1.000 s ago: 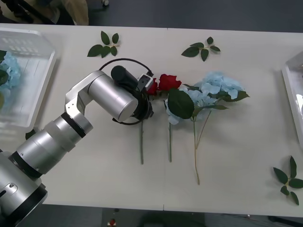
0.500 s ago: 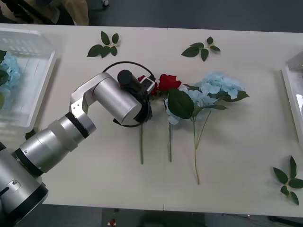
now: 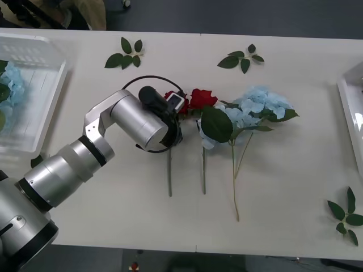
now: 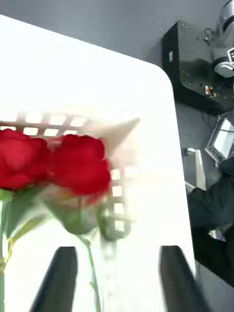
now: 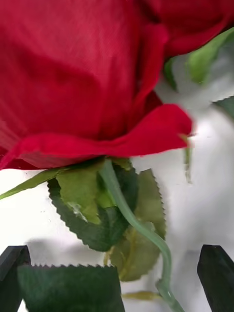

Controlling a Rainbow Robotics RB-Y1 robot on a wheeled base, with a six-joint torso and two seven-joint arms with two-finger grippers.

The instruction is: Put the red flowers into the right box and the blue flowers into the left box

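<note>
While the left arm reaches across the table (image 3: 295, 187), its left gripper (image 5: 117, 278) sits over the head of a rose (image 3: 173, 102) at mid-table, fingers (image 5: 217, 275) spread wide at either side of that rose's stem, which passes between them without being pinched. Through the left wrist camera the red head fills most of the frame, with its green sepals and a toothed leaf below. In the front view a second rose (image 3: 202, 98) lies just beside the first, both stems running toward the near edge, and the blue flowers (image 3: 258, 107) lie next to them on the right, a large dark leaf overlapping their pale clusters. The left box (image 3: 34, 90) stands at the table's far left with a blue cluster (image 3: 10, 85) already inside (partly cut off by the frame edge). The right box (image 3: 350, 107) shows its rim at the table's right edge. Loose leaf sprigs (image 3: 126, 54) lie scattered toward the back of the table and at the near right corner. The right gripper (image 4: 117, 278) hangs above the right box with its dark fingers (image 4: 61, 278) parted and gripping nothing, two red roses (image 4: 53, 163) lying in the slotted bin beneath it.
</note>
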